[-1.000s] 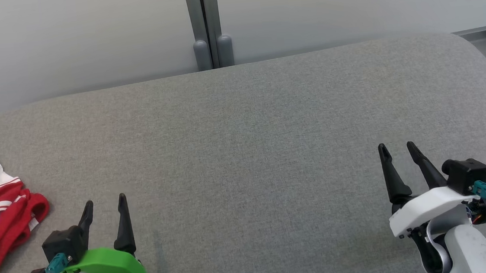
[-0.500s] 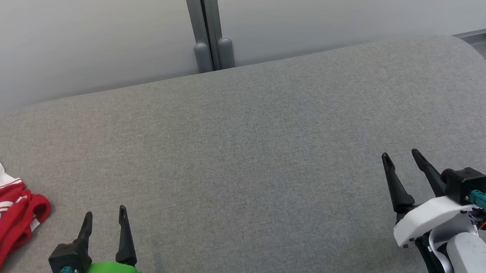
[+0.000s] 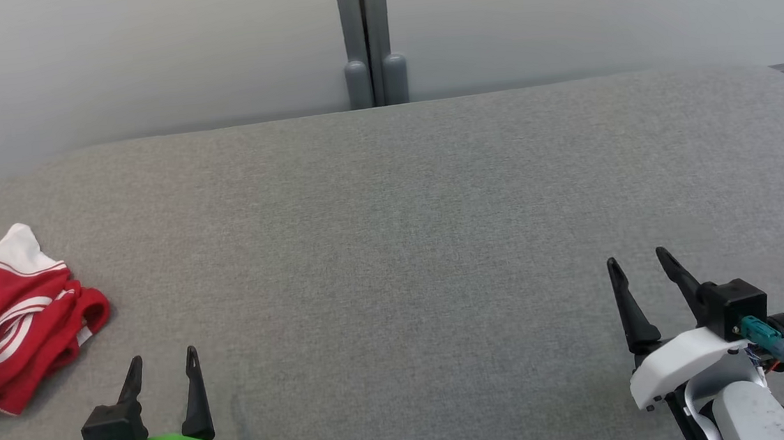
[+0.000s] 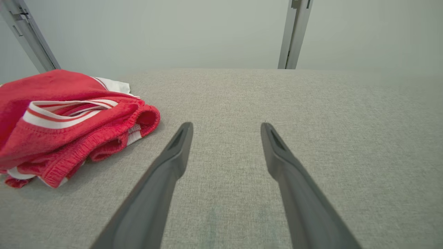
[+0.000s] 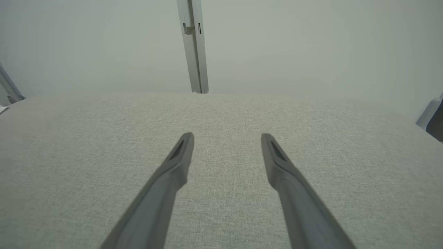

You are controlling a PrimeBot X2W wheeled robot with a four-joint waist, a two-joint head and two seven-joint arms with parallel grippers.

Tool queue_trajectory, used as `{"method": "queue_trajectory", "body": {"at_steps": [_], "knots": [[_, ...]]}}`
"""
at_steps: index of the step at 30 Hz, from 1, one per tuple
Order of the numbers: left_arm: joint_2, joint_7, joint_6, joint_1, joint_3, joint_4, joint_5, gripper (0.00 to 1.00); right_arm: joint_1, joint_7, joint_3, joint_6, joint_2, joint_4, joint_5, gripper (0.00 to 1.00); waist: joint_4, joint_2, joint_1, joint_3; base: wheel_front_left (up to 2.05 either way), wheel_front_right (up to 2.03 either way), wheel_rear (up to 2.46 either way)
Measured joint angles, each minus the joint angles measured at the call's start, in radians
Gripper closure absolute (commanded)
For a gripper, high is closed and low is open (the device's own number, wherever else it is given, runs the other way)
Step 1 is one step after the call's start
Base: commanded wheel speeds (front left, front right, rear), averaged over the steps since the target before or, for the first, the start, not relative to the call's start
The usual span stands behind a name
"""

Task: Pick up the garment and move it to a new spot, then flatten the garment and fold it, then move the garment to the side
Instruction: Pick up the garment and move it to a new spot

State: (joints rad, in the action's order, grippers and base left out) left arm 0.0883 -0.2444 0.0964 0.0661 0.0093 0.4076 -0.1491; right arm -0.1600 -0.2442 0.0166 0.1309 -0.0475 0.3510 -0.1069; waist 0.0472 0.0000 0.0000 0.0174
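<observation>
Garment (image 3: pixel 15 326) cut off at head view's L edge.

Garment (image 3: pixel 12 323) on table (image 3: pixel 394 248) far left, beside left claw (image 3: pixel 162 360).

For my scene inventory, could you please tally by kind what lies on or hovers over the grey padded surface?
Red and white garment: 1
Grippers, both open: 2 (left gripper, right gripper)
Total: 3
</observation>
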Motion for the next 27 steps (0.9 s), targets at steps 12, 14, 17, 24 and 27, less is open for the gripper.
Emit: {"method": "queue_trajectory", "body": {"at_steps": [12, 14, 17, 24, 27], "knots": [[0.008, -0.018, 0.01, -0.018, 0.085, 0.037, 0.083, 0.0, -0.024, -0.018, -0.084, 0.0, -0.001, 0.033, 0.044, 0.0, 0.189, 0.0, 0.0, 0.011, 0.0, 0.0, 0.0], [0.009, -0.019, 0.009, -0.019, 0.112, 0.038, 0.081, 0.0, -0.03, -0.018, -0.099, 0.0, 0.0, 0.042, 0.042, 0.0, 0.228, 0.0, 0.0, 0.013, 0.0, 0.0, 0.0], [0.01, -0.02, 0.006, -0.022, 0.147, 0.039, 0.08, 0.0, -0.041, -0.018, -0.124, 0.0, -0.001, 0.052, 0.04, 0.0, 0.284, 0.0, 0.0, 0.016, 0.0, 0.0, 0.0], [0.009, -0.02, 0.006, -0.027, 0.216, 0.045, 0.079, 0.0, -0.063, -0.019, -0.178, 0.0, 0.0, 0.069, 0.044, 0.0, 0.407, 0.0, 0.0, 0.027, 0.0, 0.0, 0.0], [0.006, -0.02, 0.006, -0.034, 0.259, 0.046, 0.068, 0.0, -0.079, -0.019, -0.207, 0.001, 0.001, 0.079, 0.044, 0.0, 0.448, 0.0, 0.0, 0.037, 0.0, 0.0, 0.0]]}}
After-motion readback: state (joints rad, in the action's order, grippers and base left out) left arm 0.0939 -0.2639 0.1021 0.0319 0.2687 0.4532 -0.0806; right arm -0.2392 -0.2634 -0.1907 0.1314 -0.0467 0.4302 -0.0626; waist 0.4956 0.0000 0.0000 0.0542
